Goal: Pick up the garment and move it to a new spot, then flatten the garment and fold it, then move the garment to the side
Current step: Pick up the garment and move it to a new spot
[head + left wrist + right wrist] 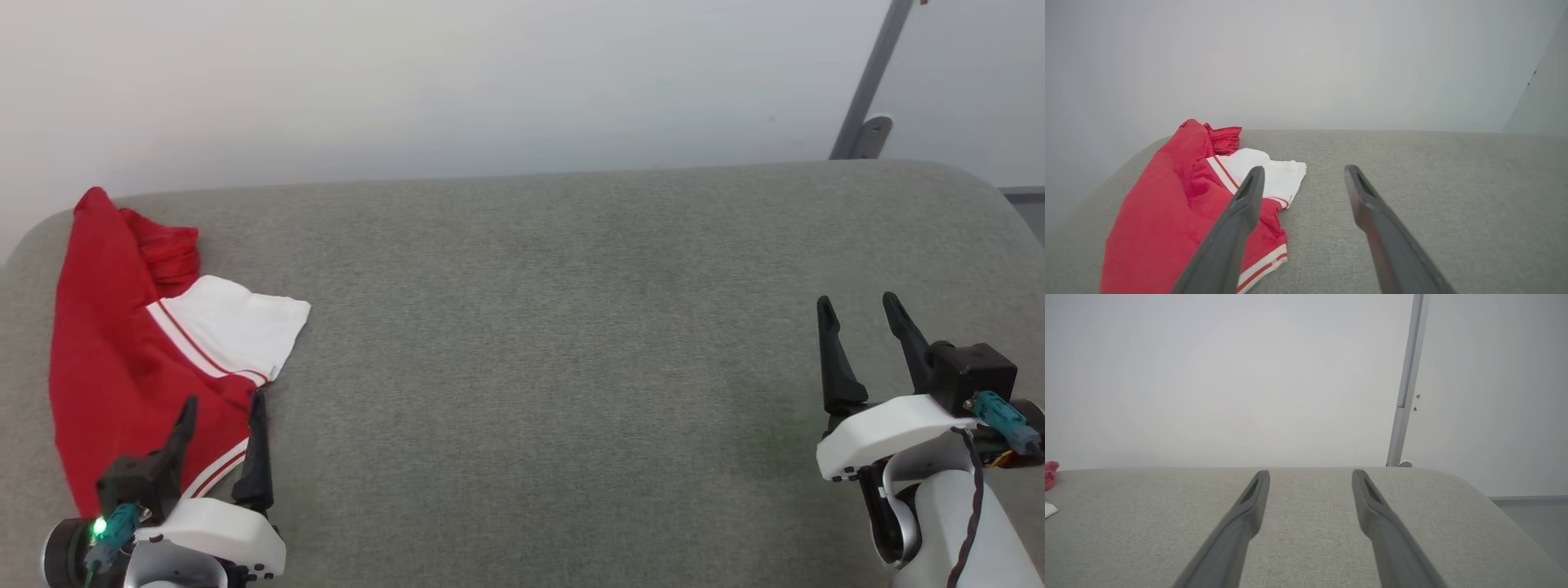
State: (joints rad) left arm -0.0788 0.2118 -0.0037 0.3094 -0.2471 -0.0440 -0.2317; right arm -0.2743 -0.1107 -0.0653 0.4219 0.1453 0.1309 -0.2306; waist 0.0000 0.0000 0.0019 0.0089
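The garment [114, 343] is a bright red shirt with white, striped sleeve ends, lying loosely bunched at the far left of the grey padded surface [555, 343]. In the left wrist view the garment [1167, 212] spreads under and left of my left finger. My left gripper [224, 400] is open at the lower left, hovering over the garment's near right edge with nothing between its fingers. My right gripper [857, 302] stands open at the lower right, far from the cloth and holding nothing. A sliver of the garment [1050, 475] shows at the left edge of the right wrist view.
A pale wall [490, 82] backs the surface. A grey metal post [869, 90] with a bracket rises behind the far right corner. The surface's right edge drops off to the floor [1535, 514].
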